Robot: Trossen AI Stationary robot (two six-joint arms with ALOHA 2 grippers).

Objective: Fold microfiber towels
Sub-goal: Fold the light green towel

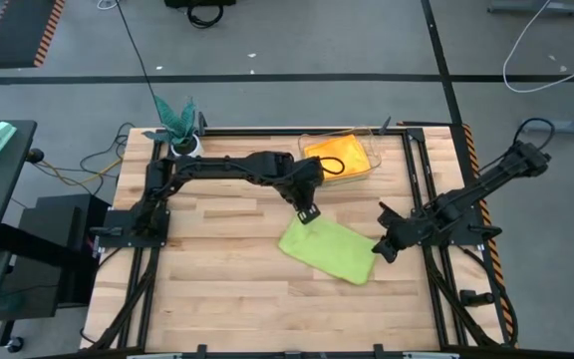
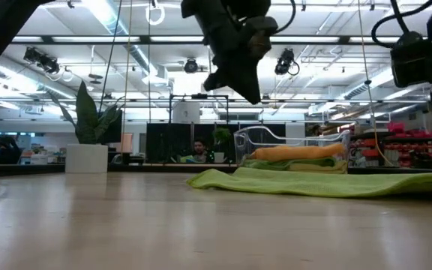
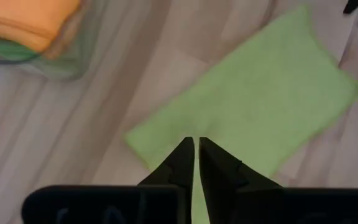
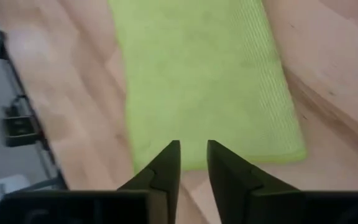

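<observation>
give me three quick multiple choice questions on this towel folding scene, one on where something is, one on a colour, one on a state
1. Where is the clear bin?
A. at the table's far edge, beside the left arm
B. on the floor
C. under the right arm

2. What colour is the towel spread on the table?
A. blue
B. lime green
C. white

3. How do the left gripper jaws stand?
A. wide open
B. clamped on the bin
C. nearly together, above the towel

Answers: 1 A, the high view shows it at the far edge. 2 B, every view shows it lime green. 3 C, the left wrist view shows only a slit between them.
</observation>
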